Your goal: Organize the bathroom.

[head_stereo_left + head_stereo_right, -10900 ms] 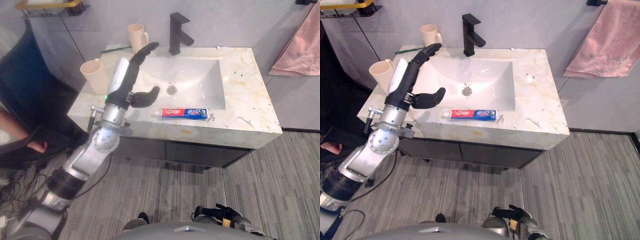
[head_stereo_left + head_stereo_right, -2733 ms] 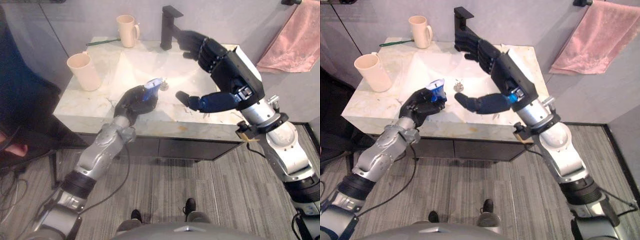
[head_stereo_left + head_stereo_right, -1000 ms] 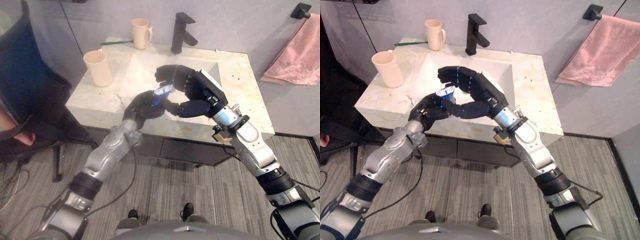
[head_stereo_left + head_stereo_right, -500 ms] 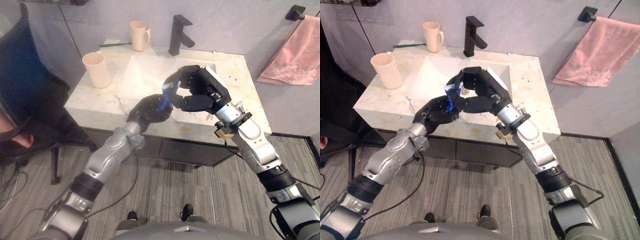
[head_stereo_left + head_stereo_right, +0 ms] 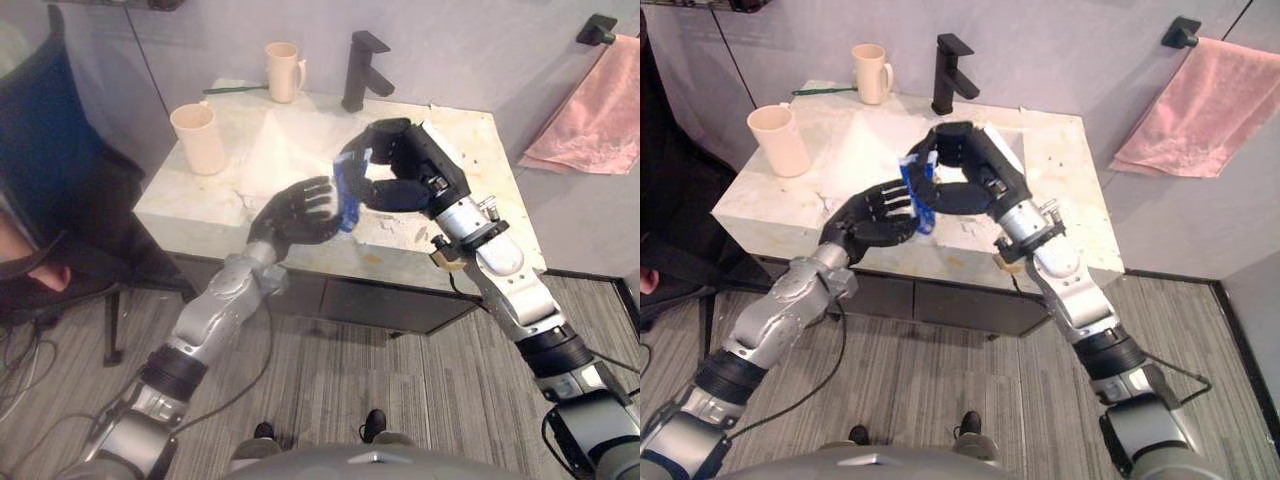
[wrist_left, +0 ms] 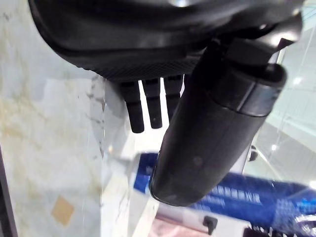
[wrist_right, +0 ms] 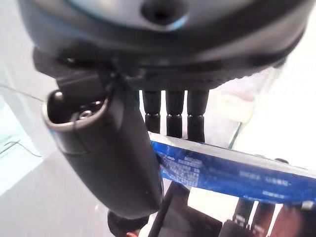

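My matt black right hand [image 5: 400, 175] pinches a glossy blue plastic toothpaste tube [image 5: 347, 190] above a polished, veined marble countertop [image 5: 480, 190]. A matt black metal tap [image 5: 363, 70], smooth cream cups [image 5: 200, 138] and soft pink towel [image 5: 592, 112] surround it.

Even, bright light falls from above in the head views, and the pale desk [image 5: 470, 190] top around the sink [image 5: 880, 140] washes out almost to white, with soft shadows under the arms. In the wrist views each hand, the left hand [image 6: 212, 123] and the right hand [image 7: 108, 148], looms dark and out of focus against a glaring, overexposed background. The blue tube [image 7: 237, 173] is softly blurred there too.
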Tool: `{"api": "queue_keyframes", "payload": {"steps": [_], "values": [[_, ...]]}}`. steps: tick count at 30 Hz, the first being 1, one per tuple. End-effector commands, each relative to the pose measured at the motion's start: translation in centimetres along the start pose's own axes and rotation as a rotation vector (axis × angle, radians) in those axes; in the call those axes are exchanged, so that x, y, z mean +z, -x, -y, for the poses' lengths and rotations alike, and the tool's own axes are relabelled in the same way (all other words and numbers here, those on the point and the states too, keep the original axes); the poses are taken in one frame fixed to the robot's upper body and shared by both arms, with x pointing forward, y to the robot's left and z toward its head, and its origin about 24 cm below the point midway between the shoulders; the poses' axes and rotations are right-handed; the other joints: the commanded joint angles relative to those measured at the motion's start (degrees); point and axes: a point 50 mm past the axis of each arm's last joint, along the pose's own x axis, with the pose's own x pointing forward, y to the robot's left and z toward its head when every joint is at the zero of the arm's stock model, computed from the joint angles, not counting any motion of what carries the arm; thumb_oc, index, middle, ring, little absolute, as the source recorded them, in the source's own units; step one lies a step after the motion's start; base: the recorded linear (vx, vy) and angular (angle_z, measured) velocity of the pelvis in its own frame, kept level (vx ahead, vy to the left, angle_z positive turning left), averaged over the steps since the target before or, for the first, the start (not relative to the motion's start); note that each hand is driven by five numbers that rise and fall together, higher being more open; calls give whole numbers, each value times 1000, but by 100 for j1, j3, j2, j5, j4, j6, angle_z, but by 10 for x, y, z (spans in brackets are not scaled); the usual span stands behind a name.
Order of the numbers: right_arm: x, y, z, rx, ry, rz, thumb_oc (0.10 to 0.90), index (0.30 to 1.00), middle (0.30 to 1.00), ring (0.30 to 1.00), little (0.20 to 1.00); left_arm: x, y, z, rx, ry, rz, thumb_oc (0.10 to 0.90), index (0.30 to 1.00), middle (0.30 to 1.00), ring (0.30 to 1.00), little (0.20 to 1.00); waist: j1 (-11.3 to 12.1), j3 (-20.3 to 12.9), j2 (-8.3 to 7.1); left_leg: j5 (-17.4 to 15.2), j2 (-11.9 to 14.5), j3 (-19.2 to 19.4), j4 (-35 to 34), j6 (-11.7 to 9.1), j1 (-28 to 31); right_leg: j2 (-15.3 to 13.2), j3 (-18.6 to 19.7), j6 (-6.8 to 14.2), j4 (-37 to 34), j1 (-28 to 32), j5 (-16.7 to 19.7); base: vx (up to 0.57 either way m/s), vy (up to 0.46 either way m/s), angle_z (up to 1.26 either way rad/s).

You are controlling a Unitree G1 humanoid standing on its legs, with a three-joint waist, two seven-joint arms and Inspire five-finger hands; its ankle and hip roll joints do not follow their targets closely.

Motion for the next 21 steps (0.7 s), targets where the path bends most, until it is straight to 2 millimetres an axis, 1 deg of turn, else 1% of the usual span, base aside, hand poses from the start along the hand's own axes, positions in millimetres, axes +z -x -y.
{"api": "queue_keyframes", "payload": {"steps": [1,2,4,8,9,10,11,12,13,14,16,17,18,19,20,21], "values": [[81,-26,42,-230,145,449,400,300,300,300,300,66,-10,-7,66,-109,337,800,900,900,900,900,199,-263,152,-469,-615,-37,30,386,90,455,-407,259,140,373,-1060,-6,51,9],[87,-26,45,-264,172,476,400,300,300,300,300,68,-5,-9,90,-156,362,800,900,900,900,900,252,-261,151,-476,-625,-67,35,395,85,437,-424,264,177,364,-1076,-9,68,13],[99,-25,52,-353,217,538,400,300,300,300,300,72,5,-13,80,-201,385,800,900,900,900,900,392,-234,158,-489,-654,-141,54,429,78,383,-472,280,321,338,-1127,-20,70,19],[110,-22,60,-454,256,614,400,300,300,300,300,67,13,-12,30,-223,359,800,900,900,900,900,558,-194,184,-499,-677,-226,68,486,60,306,-569,295,585,271,-1225,-21,55,18],[112,-22,61,-481,272,629,400,300,300,300,300,63,16,-10,15,-223,352,800,900,900,900,900,595,-168,204,-489,-684,-263,77,517,54,267,-570,300,818,212,-1259,-11,78,22],[116,-20,64,-527,292,654,400,300,300,300,300,57,18,-7,-14,-224,328,800,900,900,900,900,637,-124,236,-473,-682,-341,83,557,54,169,-557,307,1214,83,-1204,-11,59,21],[116,-20,64,-529,295,654,400,300,300,300,300,57,18,-7,-15,-223,328,800,900,900,900,900,634,-127,235,-470,-694,-346,84,565,47,143,-554,315,1289,45,-1238,4,56,31],[119,-17,67,-571,319,681,400,300,300,300,300,53,21,-6,-30,-228,311,800,900,900,900,900,651,-76,260,-462,-695,-451,82,586,62,51,-502,321,1631,-139,-1118,14,53,43],[121,-13,70,-634,359,708,400,300,300,300,300,46,24,-4,-60,-223,286,800,900,900,900,900,667,-14,323,-458,-679,-596,72,616,69,-80,-403,301,2272,-344,-995,102,40,69],[125,-6,77,-723,403,754,400,300,300,300,300,33,28,-1,-105,-226,244,800,900,900,900,900,635,50,361,-483,-691,-851,53,623,138,-58,-141,234,2584,-568,-951,104,19,67],[125,-5,80,-754,414,764,400,300,300,300,300,28,29,0,-125,-210,223,800,900,900,900,900,602,45,358,-500,-715,-961,41,625,170,46,-28,206,2461,-621,-1009,131,-27,80],[128,-2,83,-810,438,803,400,300,300,300,300,21,31,5,-163,-195,197,800,900,900,900,900,516,10,327,-567,-790,-1217,42,617,233,271,217,180,1850,-655,-1148,156,-38,72],[128,-1,84,-819,440,810,400,300,300,300,300,20,32,5,-163,-195,192,800,900,900,900,900,501,3,327,-580,-796,-1261,43,614,245,299,235,177,1729,-638,-1158,204,-65,67],[129,-1,84,-842,450,827,400,300,300,300,300,16,32,8,-179,-191,173,800,900,900,900,900,458,-16,291,-653,-873,-1382,28,613,289,302,401,241,1331,-708,-1010,98,-36,50],[129,-1,84,-842,450,827,400,300,300,300,300,16,32,8,-179,-191,173,800,900,900,900,900,458,-16,291,-653,-873,-1382,28,613,289,302,401,241,1331,-708,-1010,188,-69,62],[129,0,83,-858,468,847,400,300,300,300,300,10,35,12,-196,-187,163,800,900,900,900,900,349,-66,267,-734,-985,-1567,34,620,315,363,666,326,614,-812,-556,204,-62,66]]}}
